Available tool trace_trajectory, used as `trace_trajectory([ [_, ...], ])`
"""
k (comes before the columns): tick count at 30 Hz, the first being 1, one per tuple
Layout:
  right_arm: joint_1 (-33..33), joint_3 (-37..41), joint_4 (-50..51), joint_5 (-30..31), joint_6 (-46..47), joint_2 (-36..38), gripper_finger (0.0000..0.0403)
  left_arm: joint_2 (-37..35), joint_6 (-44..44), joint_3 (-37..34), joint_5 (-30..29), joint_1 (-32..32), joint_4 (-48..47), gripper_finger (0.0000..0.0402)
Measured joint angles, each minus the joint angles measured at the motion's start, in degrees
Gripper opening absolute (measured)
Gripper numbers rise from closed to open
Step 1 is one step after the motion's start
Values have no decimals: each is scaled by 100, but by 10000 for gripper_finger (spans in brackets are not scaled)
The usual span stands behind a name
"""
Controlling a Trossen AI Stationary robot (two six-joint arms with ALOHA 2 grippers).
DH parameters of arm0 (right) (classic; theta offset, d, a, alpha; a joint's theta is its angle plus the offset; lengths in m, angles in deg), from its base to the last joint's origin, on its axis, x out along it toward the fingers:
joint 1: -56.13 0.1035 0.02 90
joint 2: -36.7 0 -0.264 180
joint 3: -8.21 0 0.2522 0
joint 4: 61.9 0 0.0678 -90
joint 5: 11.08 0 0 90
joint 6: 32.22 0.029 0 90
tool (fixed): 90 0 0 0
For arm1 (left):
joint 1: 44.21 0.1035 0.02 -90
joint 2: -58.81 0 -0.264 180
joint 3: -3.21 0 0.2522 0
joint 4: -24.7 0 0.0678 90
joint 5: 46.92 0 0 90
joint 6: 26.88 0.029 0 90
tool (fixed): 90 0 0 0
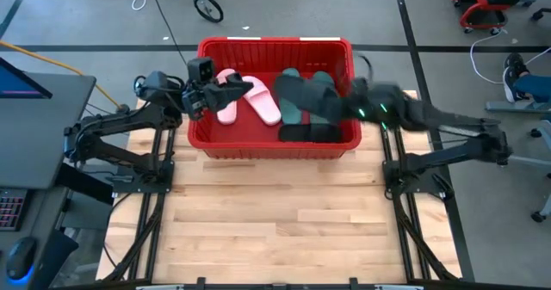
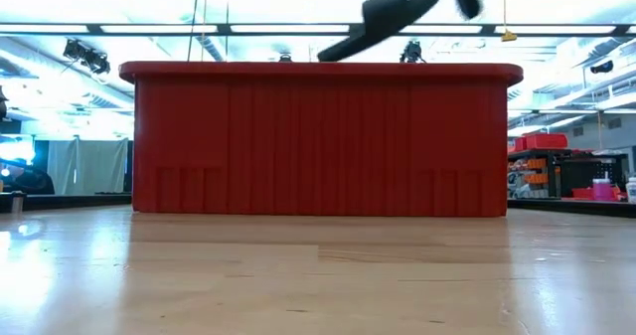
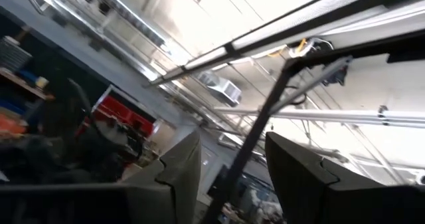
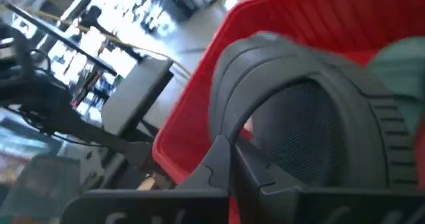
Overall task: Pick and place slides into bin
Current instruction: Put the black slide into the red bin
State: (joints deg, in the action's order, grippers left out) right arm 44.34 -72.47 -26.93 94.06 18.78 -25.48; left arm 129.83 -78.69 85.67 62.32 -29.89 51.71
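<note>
The red bin (image 1: 275, 42) stands at the table's far middle; it also shows in the low view (image 2: 318, 136). In it lie two pale pink slides (image 1: 258, 101), dark green slides (image 1: 317, 81) and one black slide (image 1: 310, 133). My right gripper (image 1: 329, 103) is shut on another black slide (image 1: 300, 92), held over the bin's right half above the rim (image 2: 383, 17). My left gripper (image 1: 237, 90) is open and empty over the bin's left half, tipped up toward the ceiling (image 3: 232, 164). My right gripper pinches the black slide between its two fingers at the strap's edge, where the strap comes down to the sole (image 4: 222, 141). It comes at the slide from the table's right side. The slide is lifted clear above the bin's rim, tilted.
The bare wooden table top (image 1: 275, 221) stretches from the bin to the near edge. The arms' black frames (image 1: 146, 178) stand at both sides of the table. The bin's left wall (image 4: 199, 104) shows beyond the held slide.
</note>
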Motion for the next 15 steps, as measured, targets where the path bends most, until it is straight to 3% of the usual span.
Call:
trace_trajectory([
  [3,-769,-625,-127,-1255,-342,-967,2,15,0,0,-6,161,-4,174],
  [8,-1126,-1422,-72,-2755,-590,-2825,2,20,7,0,-11,286,0,174],
  [12,-1133,-2062,-190,-3357,-672,-3972,2,20,6,0,-7,293,4,174],
  [15,-1075,-2421,-160,-3406,-806,-4656,2,20,7,0,-4,293,0,173],
])
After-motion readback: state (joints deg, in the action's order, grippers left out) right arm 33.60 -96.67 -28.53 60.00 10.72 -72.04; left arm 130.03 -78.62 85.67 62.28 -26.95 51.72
